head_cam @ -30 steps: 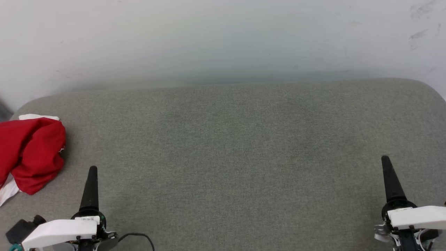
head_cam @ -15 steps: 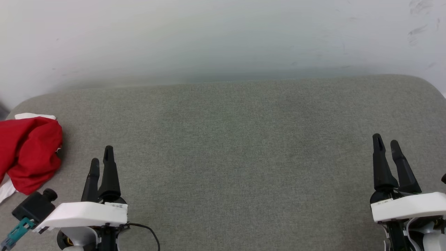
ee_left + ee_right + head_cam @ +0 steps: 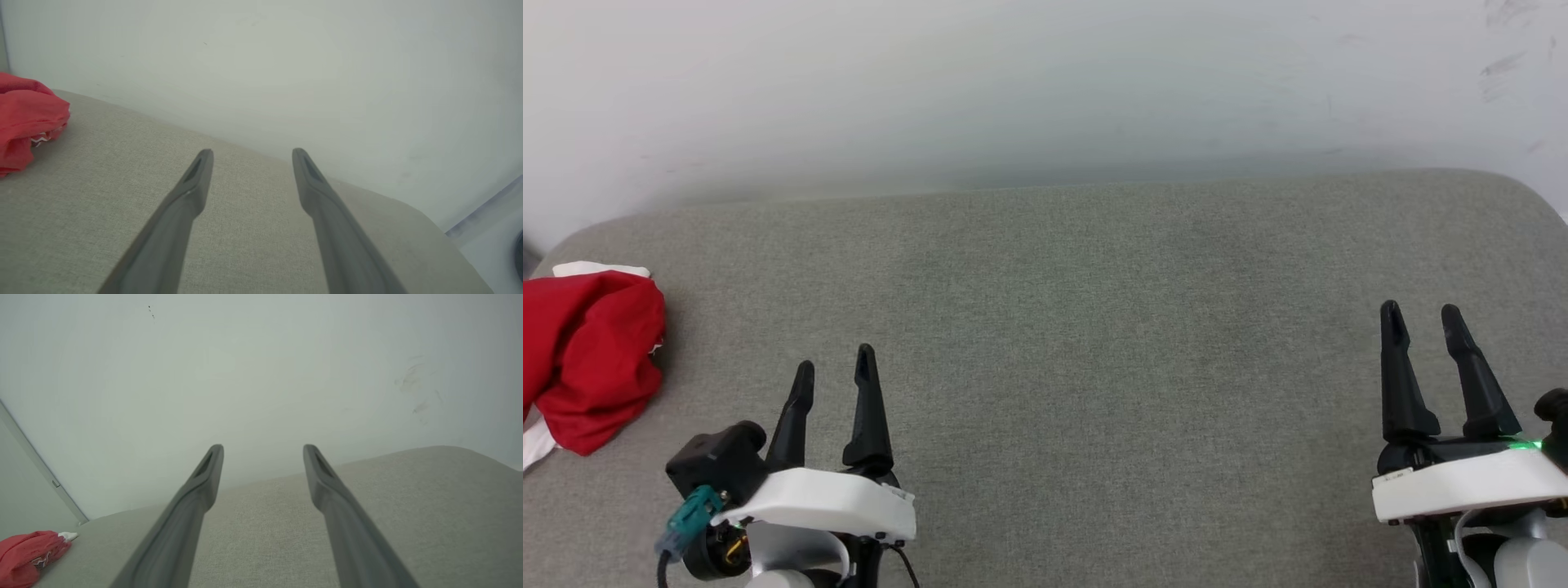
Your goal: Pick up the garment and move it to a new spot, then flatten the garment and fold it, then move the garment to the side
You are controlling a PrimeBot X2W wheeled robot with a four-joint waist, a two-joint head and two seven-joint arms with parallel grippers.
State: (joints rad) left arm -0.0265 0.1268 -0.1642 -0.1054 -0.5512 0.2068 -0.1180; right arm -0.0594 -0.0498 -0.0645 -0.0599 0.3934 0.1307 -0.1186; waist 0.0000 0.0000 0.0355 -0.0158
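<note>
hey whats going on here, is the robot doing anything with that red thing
Not at this moment. A crumpled red and white garment lies in a heap at the left edge of a grey padded surface. The left gripper and the right gripper are both open and empty, held over bare surface and apart from the garment. The left gripper is the nearer of the two to it. The garment has not yet been picked up, flattened or folded.

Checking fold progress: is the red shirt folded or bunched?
Bunched: the garment lies in a crumpled heap at the left edge of the cushion.
</note>
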